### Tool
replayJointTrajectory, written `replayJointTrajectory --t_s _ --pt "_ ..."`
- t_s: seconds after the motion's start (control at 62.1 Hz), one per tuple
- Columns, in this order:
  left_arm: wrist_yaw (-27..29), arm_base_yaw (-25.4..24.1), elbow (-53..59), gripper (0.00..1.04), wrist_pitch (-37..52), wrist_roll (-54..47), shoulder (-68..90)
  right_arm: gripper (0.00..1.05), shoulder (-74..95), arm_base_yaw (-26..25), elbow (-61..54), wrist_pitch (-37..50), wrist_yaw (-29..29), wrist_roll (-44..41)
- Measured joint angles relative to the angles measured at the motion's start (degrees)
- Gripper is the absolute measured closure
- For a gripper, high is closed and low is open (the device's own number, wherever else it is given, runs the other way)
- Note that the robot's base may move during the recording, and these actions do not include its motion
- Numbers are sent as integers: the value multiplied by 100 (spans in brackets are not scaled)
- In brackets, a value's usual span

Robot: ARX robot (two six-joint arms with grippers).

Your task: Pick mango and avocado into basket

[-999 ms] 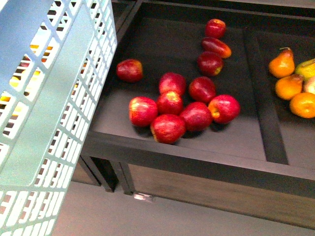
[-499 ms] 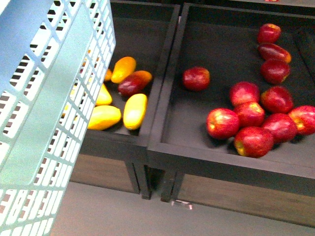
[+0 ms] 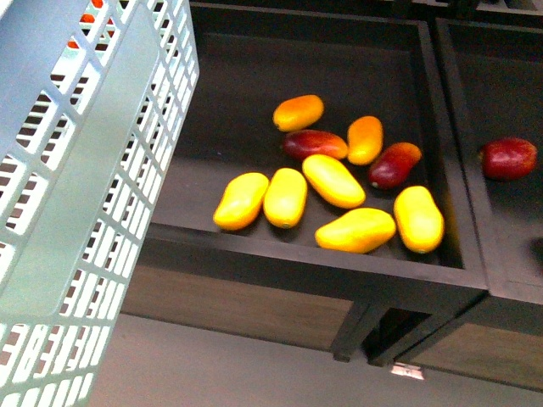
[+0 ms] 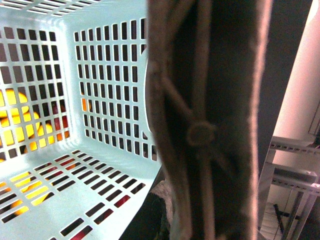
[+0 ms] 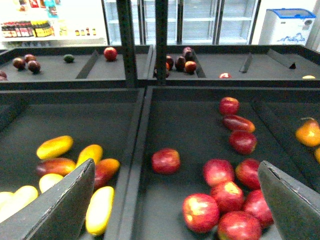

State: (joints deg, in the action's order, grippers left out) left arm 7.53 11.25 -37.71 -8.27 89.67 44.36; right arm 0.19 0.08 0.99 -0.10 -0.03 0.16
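Note:
The turquoise basket (image 3: 85, 195) hangs at the left of the front view, in front of the shelf. Its brown-purple handle (image 4: 210, 120) fills the left wrist view, and my left gripper (image 4: 167, 220) is shut on it, mostly hidden behind it. Several yellow mangoes lie in the dark bin, among them one mango (image 3: 333, 180) in the middle. My right gripper (image 5: 177, 215) is open and empty above the apple bin, with mangoes (image 5: 100, 210) by its finger (image 5: 60, 205). A small dark green fruit (image 5: 69, 58) on the far shelf may be the avocado.
Dark red mangoes (image 3: 314, 144) and orange ones (image 3: 298, 112) lie among the yellow. A raised divider (image 3: 450, 144) separates this bin from the red apples (image 5: 200, 212). One apple (image 3: 507, 158) shows at the right. A pear (image 5: 309, 134) lies further right. Grey floor below the shelf.
The front view has swept left along the shelf: the apples slid out to the right and the mango bin now fills the middle. The basket keeps its place in view.

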Motion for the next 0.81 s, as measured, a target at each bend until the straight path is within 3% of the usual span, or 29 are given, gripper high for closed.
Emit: replayJointTrajectory --t_s 0.805 --pt "-9 0 -2 101 0 -24 -2 9 0 -2 0 2 -22 -2"
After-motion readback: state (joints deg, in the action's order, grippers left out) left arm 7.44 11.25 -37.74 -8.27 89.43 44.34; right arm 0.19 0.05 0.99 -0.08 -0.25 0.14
